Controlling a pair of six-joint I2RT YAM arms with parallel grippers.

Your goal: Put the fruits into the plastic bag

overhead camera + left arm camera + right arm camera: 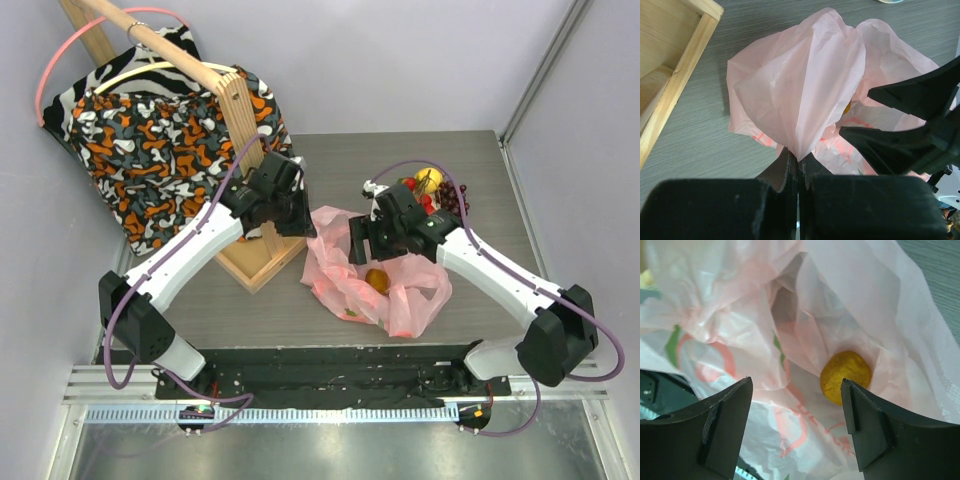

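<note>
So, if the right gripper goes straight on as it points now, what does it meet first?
Most likely the crinkled film of the plastic bag, which fills the view ahead of the right gripper. The orange fruit lies inside, off toward one finger; depth is unclear.

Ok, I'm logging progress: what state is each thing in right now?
plastic bag, edge lifted, mouth open
left gripper, shut on the bag's edge
right gripper, open and empty above the bag's mouth
orange fruit, inside the bag
other fruits, outside the bag, not yet bagged
</note>
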